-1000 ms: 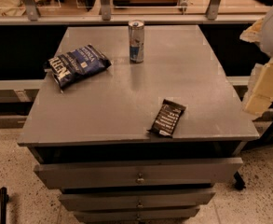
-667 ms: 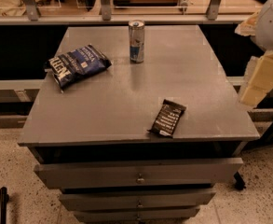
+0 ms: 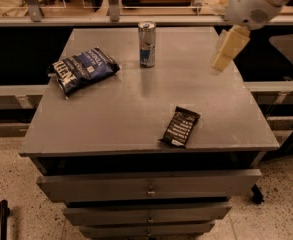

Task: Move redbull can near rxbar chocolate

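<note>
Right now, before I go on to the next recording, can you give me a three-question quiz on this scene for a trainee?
1. True or false: the redbull can stands upright toward the back of the table.
2. Where is the gripper? A: in the air by the table's right rear edge, right of the can, touching nothing. B: resting on the rxbar chocolate. C: wrapped around the can.
3. Fill in: the rxbar chocolate lies flat near the table's ____ edge, apart from the can.

Key: 1 true; 2 A; 3 front.
</note>
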